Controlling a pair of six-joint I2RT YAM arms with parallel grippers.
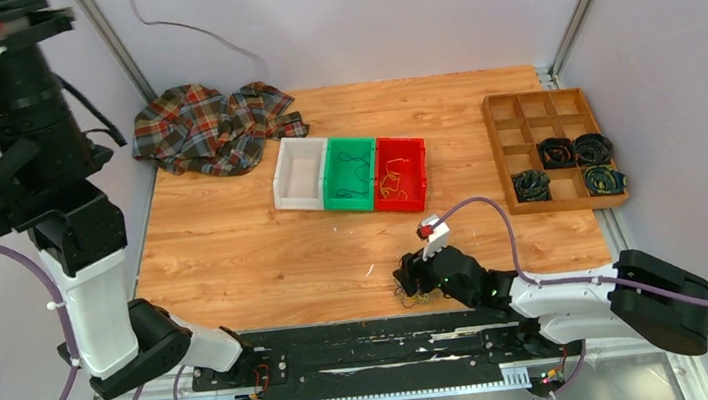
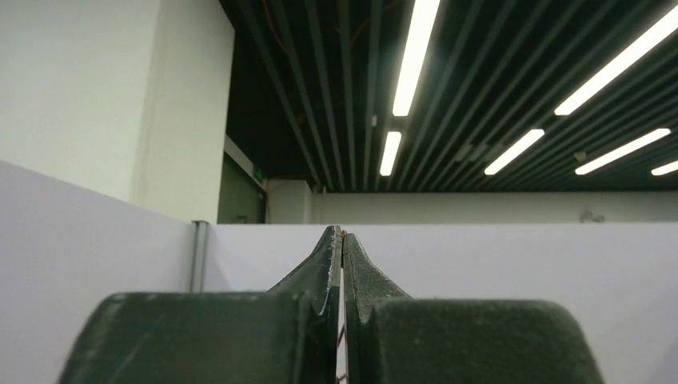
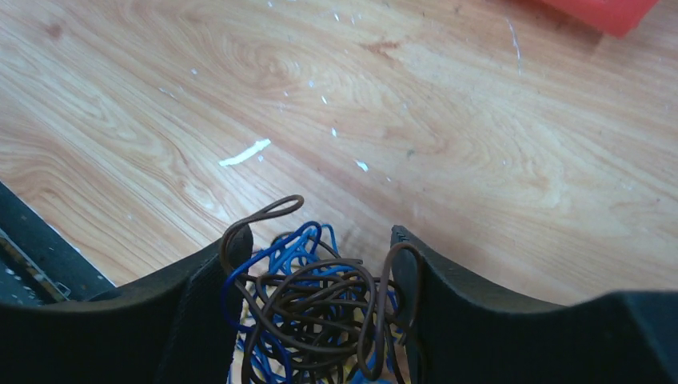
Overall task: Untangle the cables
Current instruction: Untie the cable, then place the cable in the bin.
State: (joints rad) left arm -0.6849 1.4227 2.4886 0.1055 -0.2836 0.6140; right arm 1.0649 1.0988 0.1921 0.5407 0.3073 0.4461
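The cables (image 3: 320,312) are a tangled clump of brown and blue wire loops with a little yellow underneath, lying on the wooden table near its front edge. My right gripper (image 3: 318,236) is open and straddles the clump, one finger on each side. Loose brown loops lean against both fingertips (image 3: 404,248). From above, the right gripper (image 1: 409,279) is low over the cables (image 1: 414,299), just ahead of the black base rail. My left gripper (image 2: 342,234) is shut and points up at the ceiling lights, far from the clump.
A white bin (image 1: 301,173), a green bin (image 1: 351,173) and a red bin (image 1: 399,172) stand in a row mid-table; the green and red ones hold a few wires. A wooden divided tray (image 1: 531,96) with dark coils sits at the right. A plaid cloth (image 1: 216,125) lies back left.
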